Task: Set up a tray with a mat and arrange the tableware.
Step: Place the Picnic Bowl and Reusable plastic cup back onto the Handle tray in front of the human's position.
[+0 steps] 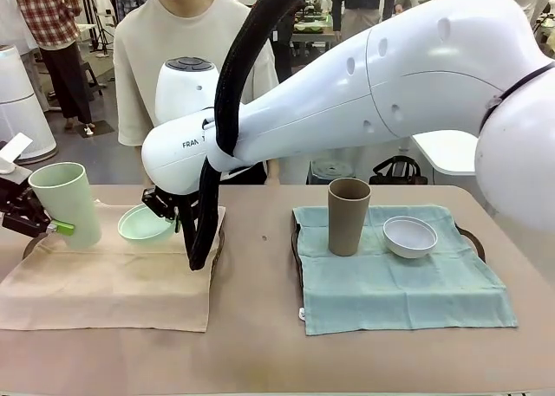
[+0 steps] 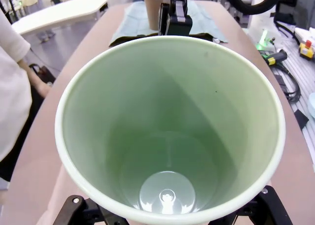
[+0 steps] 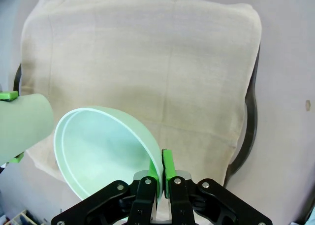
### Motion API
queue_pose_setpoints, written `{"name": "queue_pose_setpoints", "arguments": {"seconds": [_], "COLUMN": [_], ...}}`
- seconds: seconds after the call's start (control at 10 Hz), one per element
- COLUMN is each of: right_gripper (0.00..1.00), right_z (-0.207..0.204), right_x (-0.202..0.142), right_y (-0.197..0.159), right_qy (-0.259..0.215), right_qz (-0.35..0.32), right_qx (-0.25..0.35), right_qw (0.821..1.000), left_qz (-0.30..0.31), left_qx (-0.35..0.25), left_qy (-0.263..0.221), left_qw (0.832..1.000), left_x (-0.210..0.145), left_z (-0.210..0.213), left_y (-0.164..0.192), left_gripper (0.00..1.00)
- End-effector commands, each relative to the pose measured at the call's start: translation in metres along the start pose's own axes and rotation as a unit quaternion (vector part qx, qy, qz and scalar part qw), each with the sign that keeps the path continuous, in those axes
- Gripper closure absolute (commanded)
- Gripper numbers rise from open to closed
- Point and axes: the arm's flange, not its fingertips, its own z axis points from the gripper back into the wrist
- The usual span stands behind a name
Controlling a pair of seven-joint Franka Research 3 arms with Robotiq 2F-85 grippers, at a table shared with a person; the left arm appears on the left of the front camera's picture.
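Grippers both loaded. My left gripper clamps the pale green cup; my right gripper pinches the pale green bowl rim over the beige mat.

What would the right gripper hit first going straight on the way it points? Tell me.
Likely the beige mat covering the tray. The right gripper, pinching the pale green bowl by its rim, points down at the mat, though the bowl might touch first; depth is unclear.

Across the table from you, a person in a cream T-shirt is standing and facing your way — behind them, another person in a plaid shirt is standing, a dark bag is sitting on the floor, and a white table is showing at right.
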Motion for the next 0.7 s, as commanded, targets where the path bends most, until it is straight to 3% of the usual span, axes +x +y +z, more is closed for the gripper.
{"name": "queue_pose_setpoints", "arguments": {"seconds": [0.0,0.6], "right_gripper": [0.96,0.96], "right_z": [-0.010,-0.042], "right_x": [0.003,0.010], "right_y": [-0.002,-0.010], "right_qy": [-0.002,0.001], "right_qz": [0.006,0.006], "right_qx": [0.015,0.017], "right_qw": [1.000,1.000], "left_qz": [0.000,-0.028], "left_qx": [-0.001,-0.004], "left_qy": [-0.013,-0.038], "left_qw": [1.000,0.999], "left_x": [-0.003,-0.015], "left_z": [-0.006,-0.037], "left_y": [0.003,0.010], "left_gripper": [0.17,0.17]}}
